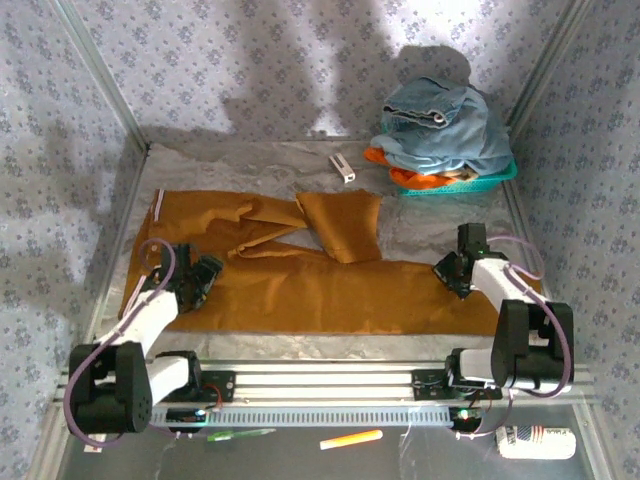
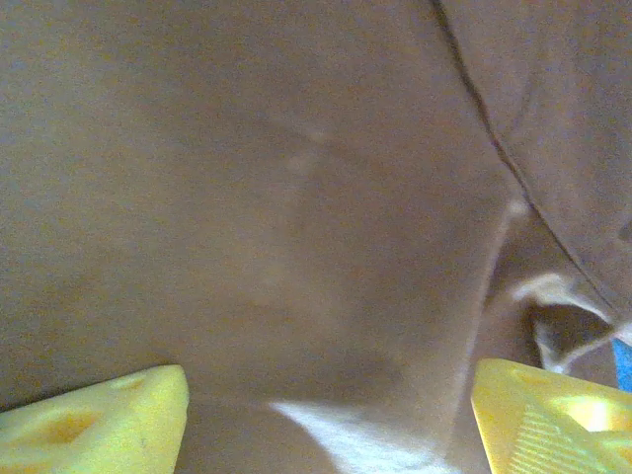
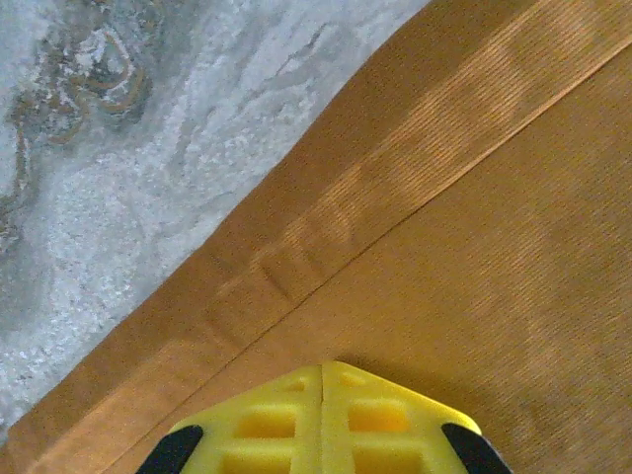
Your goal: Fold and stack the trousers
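My left wrist feed is soft. The mustard-brown cloth trousers (image 2: 296,197) are a blur, and the left gripper (image 2: 329,395) has its yellow fingers (image 2: 109,420) cut off by the bottom edge. The right gripper (image 3: 324,367) is cropped the same way, and I cannot tell if its closed fingers (image 3: 276,420) pinch cloth. From above, a small white object (image 1: 343,167) is too small for me to identify. The bright orange cloth (image 1: 405,178) lies mostly buried under the light blue denim garment (image 1: 445,125).

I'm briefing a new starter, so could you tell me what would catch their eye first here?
The mustard trousers sprawl across the table, one leg folded back. The left pincer hangs open over their left end, and the right pincer is shut at their right end. A blue garment is heaped in a teal basket, back right.
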Controlling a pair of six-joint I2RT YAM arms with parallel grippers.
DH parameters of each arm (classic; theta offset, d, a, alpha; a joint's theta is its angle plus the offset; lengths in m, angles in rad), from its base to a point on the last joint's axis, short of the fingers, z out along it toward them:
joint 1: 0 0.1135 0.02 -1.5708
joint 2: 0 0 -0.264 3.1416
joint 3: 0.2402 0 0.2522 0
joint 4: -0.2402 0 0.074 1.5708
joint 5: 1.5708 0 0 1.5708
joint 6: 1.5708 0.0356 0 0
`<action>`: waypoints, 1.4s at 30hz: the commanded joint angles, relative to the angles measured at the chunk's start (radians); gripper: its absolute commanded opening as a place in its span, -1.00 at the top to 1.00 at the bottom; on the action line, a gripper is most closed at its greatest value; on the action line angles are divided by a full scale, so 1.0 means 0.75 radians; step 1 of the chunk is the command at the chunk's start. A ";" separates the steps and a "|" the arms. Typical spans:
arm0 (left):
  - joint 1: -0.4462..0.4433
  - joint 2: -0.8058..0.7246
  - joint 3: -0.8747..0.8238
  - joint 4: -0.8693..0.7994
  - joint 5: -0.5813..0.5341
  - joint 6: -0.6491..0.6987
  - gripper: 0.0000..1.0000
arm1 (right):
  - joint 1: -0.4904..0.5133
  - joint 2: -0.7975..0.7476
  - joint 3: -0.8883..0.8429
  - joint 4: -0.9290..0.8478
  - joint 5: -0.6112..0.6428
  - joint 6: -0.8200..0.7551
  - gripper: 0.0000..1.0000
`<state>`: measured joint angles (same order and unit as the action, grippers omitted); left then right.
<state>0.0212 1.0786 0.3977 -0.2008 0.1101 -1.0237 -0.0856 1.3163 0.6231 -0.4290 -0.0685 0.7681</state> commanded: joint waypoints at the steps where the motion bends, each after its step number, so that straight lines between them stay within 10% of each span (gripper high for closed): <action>1: 0.052 -0.086 -0.049 -0.089 -0.065 -0.015 -0.52 | 0.057 -0.023 0.059 -0.021 -0.081 -0.136 0.61; 13: 0.092 -0.193 -0.009 -0.188 0.001 0.021 -0.53 | 1.175 0.638 0.949 -0.310 0.573 -0.703 -0.30; 21: 0.098 -0.207 -0.003 -0.195 0.030 0.021 -0.54 | 1.210 1.146 1.368 -0.491 0.830 -0.717 -0.41; 25: 0.100 -0.226 0.006 -0.204 0.029 0.022 -0.54 | 1.178 1.185 1.413 -0.529 0.932 -0.686 0.15; 27: 0.100 -0.233 0.013 -0.210 0.029 0.025 -0.54 | 1.160 1.136 1.377 -0.506 0.911 -0.679 0.63; 31: 0.099 -0.240 0.022 -0.215 0.033 0.026 -0.54 | 1.134 1.002 1.311 -0.455 0.698 -0.702 0.96; 42: 0.099 -0.242 0.089 -0.225 0.056 0.073 -0.53 | 1.098 0.487 1.366 -0.584 0.382 -0.659 1.00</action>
<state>0.0898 0.9104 0.4068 -0.3504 0.1345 -1.0008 0.7547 1.8122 1.6028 -0.8009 0.3157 0.2470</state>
